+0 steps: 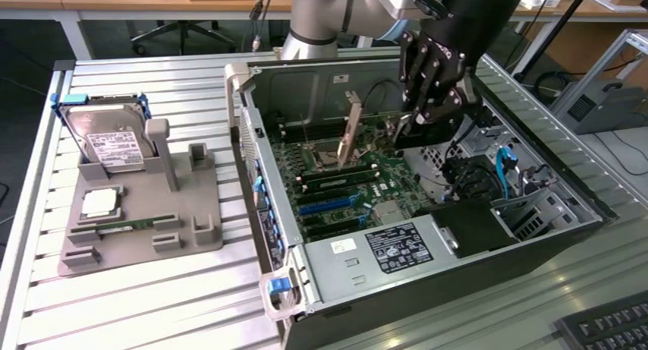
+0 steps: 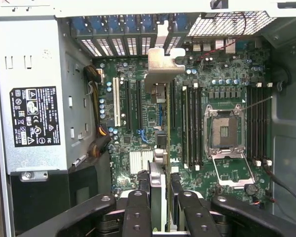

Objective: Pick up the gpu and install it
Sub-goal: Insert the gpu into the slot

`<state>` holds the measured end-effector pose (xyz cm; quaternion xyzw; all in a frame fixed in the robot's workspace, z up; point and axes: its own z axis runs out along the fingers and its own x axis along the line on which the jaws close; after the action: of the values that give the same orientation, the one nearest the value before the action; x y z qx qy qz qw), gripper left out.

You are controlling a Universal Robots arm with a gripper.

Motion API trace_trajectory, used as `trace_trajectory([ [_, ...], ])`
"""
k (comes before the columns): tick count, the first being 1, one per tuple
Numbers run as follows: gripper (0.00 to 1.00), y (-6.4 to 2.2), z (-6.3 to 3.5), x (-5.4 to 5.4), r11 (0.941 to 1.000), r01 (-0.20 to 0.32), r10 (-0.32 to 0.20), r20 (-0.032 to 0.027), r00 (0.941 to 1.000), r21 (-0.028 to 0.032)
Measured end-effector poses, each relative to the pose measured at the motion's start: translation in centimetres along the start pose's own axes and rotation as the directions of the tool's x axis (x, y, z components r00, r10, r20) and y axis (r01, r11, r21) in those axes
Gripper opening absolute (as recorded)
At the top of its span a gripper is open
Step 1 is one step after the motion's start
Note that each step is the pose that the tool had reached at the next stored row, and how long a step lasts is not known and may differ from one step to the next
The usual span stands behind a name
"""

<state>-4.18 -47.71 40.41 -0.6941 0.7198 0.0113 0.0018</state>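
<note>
The gpu (image 1: 350, 134) hangs inside the open computer case (image 1: 265, 213), above the green motherboard (image 1: 350, 194). Its metal bracket end points toward the case's rear slot wall. In the wrist view the gpu (image 2: 160, 84) is seen edge-on, with its bracket near the rear slot openings and its body running over the expansion slots (image 2: 138, 106). My gripper (image 1: 413, 126) reaches down into the case from above. Its dark fingers (image 2: 138, 210) sit on both sides of the card's near end, so the gripper (image 2: 160, 210) is shut on the gpu.
A grey holder (image 1: 197, 236) on the slatted table at the exterior view's left carries a silver hard drive (image 1: 111, 141), a processor chip (image 1: 99, 203) and a green memory stick (image 1: 127, 227). The power supply (image 2: 34, 98), the CPU socket (image 2: 224, 131) and cables (image 1: 506, 168) crowd the case.
</note>
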Motion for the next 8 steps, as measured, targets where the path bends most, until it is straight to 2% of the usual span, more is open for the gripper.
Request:
trace_trajectory([
  [8, 0.27, 0.00, 0.02, 0.22, 1.0000, 0.000, 0.000, 0.0001, 1.0000, 0.0000],
])
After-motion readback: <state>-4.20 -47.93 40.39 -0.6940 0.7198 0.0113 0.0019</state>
